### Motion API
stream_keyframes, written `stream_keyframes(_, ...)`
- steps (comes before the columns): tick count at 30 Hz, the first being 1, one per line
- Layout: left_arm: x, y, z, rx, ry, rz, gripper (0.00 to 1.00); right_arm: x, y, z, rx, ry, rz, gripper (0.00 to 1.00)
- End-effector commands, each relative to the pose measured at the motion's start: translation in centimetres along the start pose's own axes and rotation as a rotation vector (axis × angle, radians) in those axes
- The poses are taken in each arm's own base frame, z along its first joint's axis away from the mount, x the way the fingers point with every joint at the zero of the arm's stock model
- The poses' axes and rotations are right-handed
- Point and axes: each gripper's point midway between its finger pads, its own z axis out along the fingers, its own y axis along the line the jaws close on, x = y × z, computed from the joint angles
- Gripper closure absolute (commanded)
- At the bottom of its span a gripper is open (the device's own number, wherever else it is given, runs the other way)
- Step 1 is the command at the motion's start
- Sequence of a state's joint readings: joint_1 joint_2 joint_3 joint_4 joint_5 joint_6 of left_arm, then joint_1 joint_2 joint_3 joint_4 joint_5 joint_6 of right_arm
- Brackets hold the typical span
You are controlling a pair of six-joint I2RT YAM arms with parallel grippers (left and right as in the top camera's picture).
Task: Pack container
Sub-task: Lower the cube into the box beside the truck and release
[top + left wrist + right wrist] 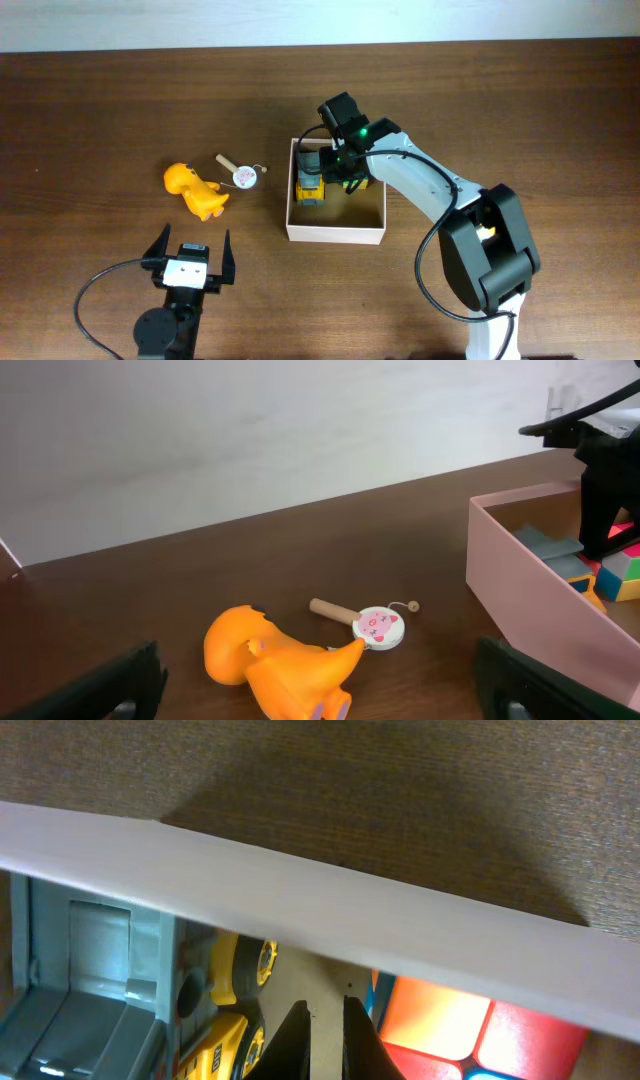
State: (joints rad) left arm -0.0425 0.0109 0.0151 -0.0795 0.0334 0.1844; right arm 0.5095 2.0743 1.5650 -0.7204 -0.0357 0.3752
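The container (335, 234) is a square white box with a tan inside, at the table's middle. It holds a yellow and grey toy truck (310, 180) and a colour cube (355, 183). My right gripper (340, 165) reaches down into the container. In the right wrist view its fingers (322, 1020) are nearly together and empty, between the truck (215, 1020) and the cube (470, 1025), behind the white wall (300, 905). My left gripper (190, 255) is open and empty near the front edge. An orange dinosaur (280, 665) lies ahead of its fingers (322, 678).
The orange dinosaur (195, 192) lies left of the container. A small round drum toy with a wooden handle (240, 172) lies between them; it also shows in the left wrist view (375, 625). The container wall (520, 575) is at that view's right.
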Motion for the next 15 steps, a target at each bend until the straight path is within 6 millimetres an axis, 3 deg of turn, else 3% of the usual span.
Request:
stream_keyframes(1, 0.2, 0.1, 0.0, -0.007, 0.004, 0.014, 0.01, 0.4, -0.3, 0.6, 0.011, 0.013, -0.049, 0.92)
stream_keyframes(15, 0.2, 0.1, 0.0, -0.007, 0.004, 0.014, 0.01, 0.1, -2.0, 0.5, 0.064, 0.012, -0.117, 0.92)
